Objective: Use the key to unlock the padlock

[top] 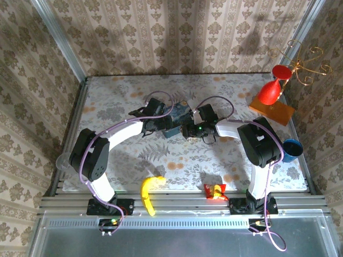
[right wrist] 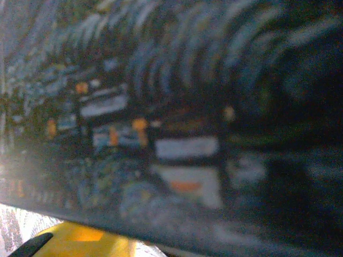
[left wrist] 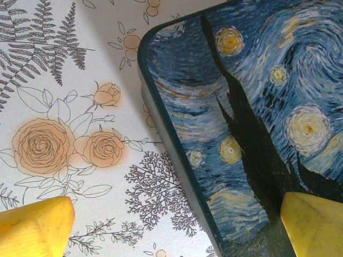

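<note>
A blue tin box (top: pixel 179 113) painted with a night sky lies mid-table between the two arms. My left gripper (top: pixel 154 113) is at its left end. In the left wrist view the left gripper (left wrist: pixel 175 225) is open, and the box's rounded corner (left wrist: pixel 161 48) lies between its yellow fingers: one over the floral tablecloth (left wrist: pixel 37 227), one over the lid (left wrist: pixel 313 225). My right gripper (top: pixel 188 130) is pressed close to the box's near right side. The right wrist view is a blur of the painted lid with one yellow finger (right wrist: pixel 80 242) below. The padlock and the key are hidden.
A banana (top: pixel 148 193) and a red snack packet (top: pixel 215 190) lie near the front edge. A blue cup (top: pixel 292 150) stands at the right edge. At the back right are a red goblet (top: pixel 272 88), an orange board (top: pixel 271 111) and a gold wire stand (top: pixel 303 64).
</note>
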You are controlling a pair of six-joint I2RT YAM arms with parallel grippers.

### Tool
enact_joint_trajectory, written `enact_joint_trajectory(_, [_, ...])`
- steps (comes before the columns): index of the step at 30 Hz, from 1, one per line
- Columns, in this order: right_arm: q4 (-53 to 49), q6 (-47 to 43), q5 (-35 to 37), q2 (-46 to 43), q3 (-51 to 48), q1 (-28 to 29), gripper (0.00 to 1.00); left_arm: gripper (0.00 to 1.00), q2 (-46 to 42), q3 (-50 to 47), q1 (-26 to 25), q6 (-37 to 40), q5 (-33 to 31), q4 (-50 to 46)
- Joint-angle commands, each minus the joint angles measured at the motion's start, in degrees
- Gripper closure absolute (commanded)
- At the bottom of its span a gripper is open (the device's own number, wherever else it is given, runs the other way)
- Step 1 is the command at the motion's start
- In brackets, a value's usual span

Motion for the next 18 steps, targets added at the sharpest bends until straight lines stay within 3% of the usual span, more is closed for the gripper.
enact_joint_trajectory(1, [-0.68, 0.60, -0.06, 0.18, -1.70, 0.34, 0.64, 0.00, 1.46, -0.62, 0.37, -0.43, -0.51, -1.40])
enact_joint_trajectory(7, [-0.65, 0.86, 0.33, -2.01, -2.42, 0.34, 0.77, 0.00, 1.06, -1.03, 0.39, -0.74, -1.08, -1.50])
enact_joint_trajectory(18, [-0.28, 2.48, 1.74, -5.06, -3.45, 0.69, 0.83, 0.00, -0.38, -1.66, 0.46, -1.30, -1.78, -1.40])
